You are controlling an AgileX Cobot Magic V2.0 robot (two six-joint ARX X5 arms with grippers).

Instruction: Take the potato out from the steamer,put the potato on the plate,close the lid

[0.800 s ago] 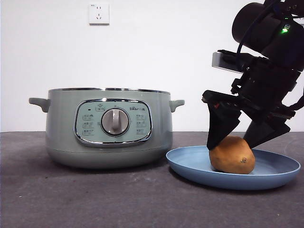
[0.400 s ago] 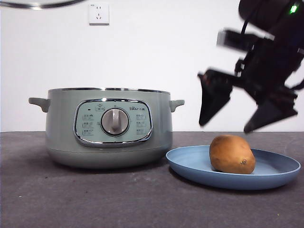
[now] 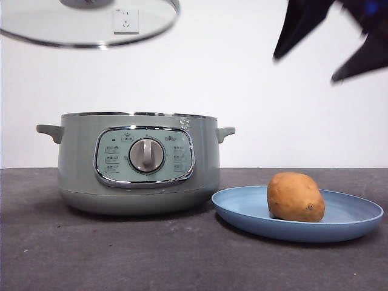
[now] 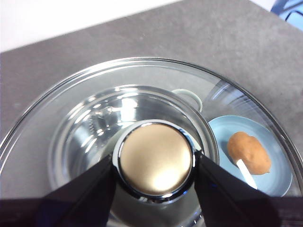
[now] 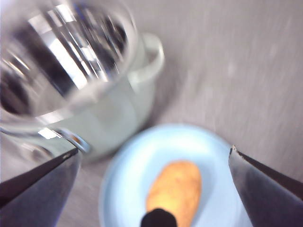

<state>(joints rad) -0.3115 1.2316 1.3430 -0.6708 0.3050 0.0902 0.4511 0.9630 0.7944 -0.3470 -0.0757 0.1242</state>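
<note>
At the far left of the front view the dark grey table [image 3: 121,254] runs under a plain white wall with a socket [image 3: 126,17] near the top. At upper left my left gripper [image 4: 154,165] hangs the lid [image 3: 91,27] in the air above the pot [image 3: 136,163], my jaws clenched on either side of its round knob [image 4: 155,158]. The pot stands open on the table at left of centre, its dial facing the camera. Just right of it lies the blue plate [image 3: 351,221], with the potato [image 3: 296,196] resting on it. At upper right my right gripper [image 3: 330,39] is high above the plate, jaws spread wide and holding nothing. The left wrist view shows the shiny bowl inside the pot, seen through the glass; the right wrist view is blurred.
</note>
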